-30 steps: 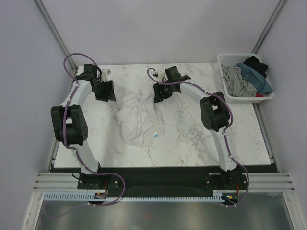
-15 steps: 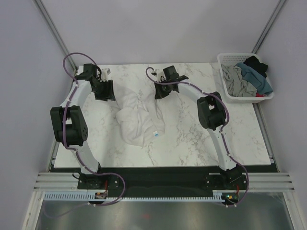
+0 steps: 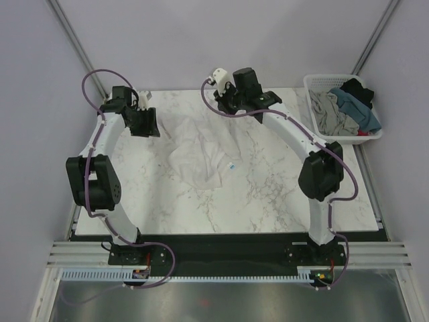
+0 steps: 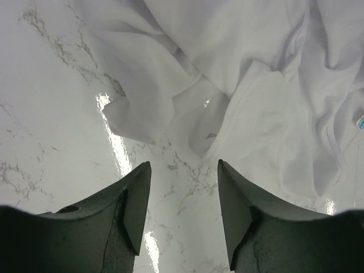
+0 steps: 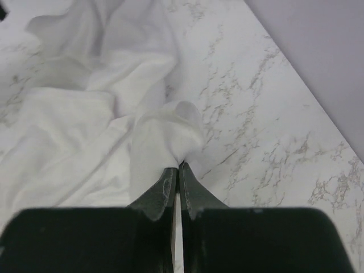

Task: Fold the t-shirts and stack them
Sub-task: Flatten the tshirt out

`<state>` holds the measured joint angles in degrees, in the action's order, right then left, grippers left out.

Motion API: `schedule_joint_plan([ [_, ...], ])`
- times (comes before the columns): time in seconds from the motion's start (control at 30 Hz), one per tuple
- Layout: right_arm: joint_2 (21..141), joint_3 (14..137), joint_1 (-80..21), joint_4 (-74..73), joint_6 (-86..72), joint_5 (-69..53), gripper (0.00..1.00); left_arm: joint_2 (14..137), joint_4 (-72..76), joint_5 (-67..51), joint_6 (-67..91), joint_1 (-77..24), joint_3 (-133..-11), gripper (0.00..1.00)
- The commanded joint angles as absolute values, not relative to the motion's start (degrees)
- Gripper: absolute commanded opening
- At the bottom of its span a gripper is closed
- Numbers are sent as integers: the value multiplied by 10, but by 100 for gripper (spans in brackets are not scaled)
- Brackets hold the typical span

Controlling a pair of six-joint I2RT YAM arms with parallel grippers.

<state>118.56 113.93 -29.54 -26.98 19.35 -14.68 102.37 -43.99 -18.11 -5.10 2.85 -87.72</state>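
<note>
Marble table [image 3: 281, 194] has the white t-shirt [image 3: 198, 151] crumpled left of centre, its far edge drawn toward the back. The basket [image 3: 328, 76] at the far-right corner holds the grey shirt [image 3: 332, 114], teal-blue shirt [image 3: 358, 107] and black shirt [image 3: 355, 87] (3 waiting).

Right gripper [image 5: 177, 166] is pinched tight on a bunched fold of the white shirt, cloth tented up to it. Left gripper [image 4: 183, 170] is roughly half spread and empty, hovering over bare marble just beside a rumpled edge.

My read of the step is spreading flat before the fold. Left should take 1 layer at the edge, not the bunch — then both arms pull apart evenly and low. Small blue tag [image 3: 232, 165] is a handy orientation check.
</note>
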Motion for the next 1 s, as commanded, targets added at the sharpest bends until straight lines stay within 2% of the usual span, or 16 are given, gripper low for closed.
schedule_joint_plan([
  [0.0, 1093, 1043, -349, -301, 246, -170, 8, 965, -428, -194, -33, 28, -871, 58],
  [0.17, 1041, 953, -373, -314, 248, -180, 12, 947, -428, -194, -33, 30, -846, 58],
  [0.2, 1035, 941, -374, -312, 245, -172, 26, 947, -428, -194, -33, 29, -838, 58],
  [0.27, 1021, 918, -374, -309, 227, -127, 36, 947, -428, -194, -33, 29, -834, 58],
  [0.3, 1016, 911, -374, -306, 225, -110, 54, 946, -428, -194, -33, 29, -832, 58],
  [0.33, 1001, 898, -374, -302, 221, -98, 65, 942, -428, -194, -33, 29, -831, 58],
  [0.37, 993, 893, -375, -297, 217, -71, 72, 941, -428, -194, -33, 29, -831, 58],
  [0.4, 984, 890, -374, -296, 213, -64, 74, 941, -428, -194, -33, 29, -830, 58],
  [0.53, 988, 887, -374, -322, 141, -105, 77, 953, -428, -194, -33, 30, -826, 58],
  [0.7, 1037, 854, -374, -311, 74, -260, 73, 973, -428, -194, -33, 29, -830, 58],
  [0.97, 1158, 893, -367, -294, 36, -291, 66, 1028, -428, -194, -33, 29, -831, 58],
])
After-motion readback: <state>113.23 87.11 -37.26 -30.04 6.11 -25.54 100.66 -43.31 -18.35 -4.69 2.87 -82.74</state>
